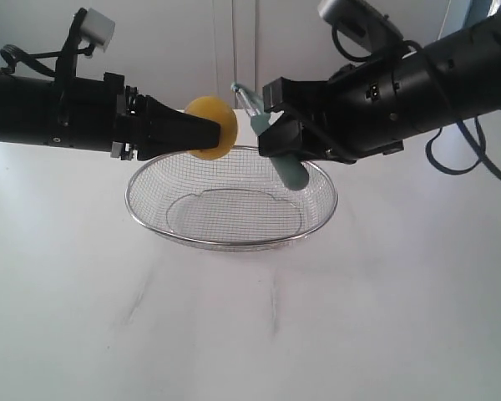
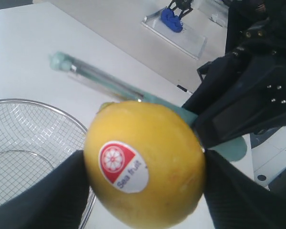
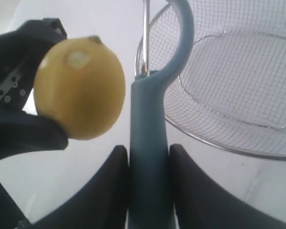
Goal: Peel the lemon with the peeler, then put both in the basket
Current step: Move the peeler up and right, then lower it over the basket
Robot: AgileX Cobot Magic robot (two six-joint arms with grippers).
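Two pinch-grips | my left gripper point(image 1: 222, 130): round yellow lemon point(image 1: 205, 109) | right gripper point(image 1: 279, 142): teal-handled metal peeler point(image 1: 294, 174), blade point(image 1: 249, 102) off the lemon | silver mesh basket point(image 1: 234, 244) beneath

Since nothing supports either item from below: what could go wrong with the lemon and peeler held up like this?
The left gripper pinches the round lemon only at its sides; it might roll free, and it may miss the basket. The right gripper holds the peeler by its handle alone, so the blade end could swivel.
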